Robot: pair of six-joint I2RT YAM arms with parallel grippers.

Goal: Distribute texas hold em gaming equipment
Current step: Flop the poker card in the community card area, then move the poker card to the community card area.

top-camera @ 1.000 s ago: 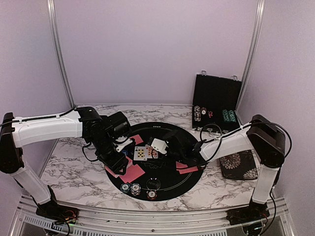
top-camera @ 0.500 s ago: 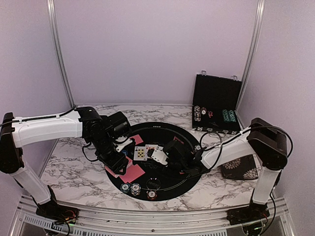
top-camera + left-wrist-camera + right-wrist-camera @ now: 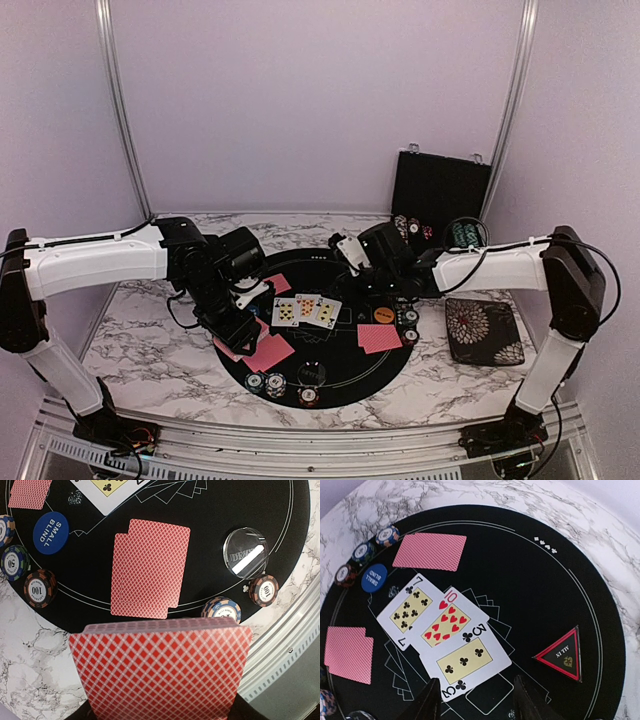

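My left gripper [image 3: 160, 707] pinches the red-backed deck [image 3: 160, 665] by its sides. My right gripper [image 3: 477, 700] has its jaws spread and empty, with the three of clubs [image 3: 465, 662] just ahead. I judge the cards light, slick and flexible: grip edges, not faces.

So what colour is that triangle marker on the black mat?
Black with a red border; the triangle marker shows best in the right wrist view.

Table [image 3: 150, 350], white marble pattern with grey veining, is carrying three items directly. A round black mat [image 3: 345, 372] is lying at centre, with poker chips [image 3: 268, 383] sitting at its near rim. A black chip case [image 3: 440, 195] is standing open at far right. A square floral pad [image 3: 482, 328] is lying right of the mat, near it.
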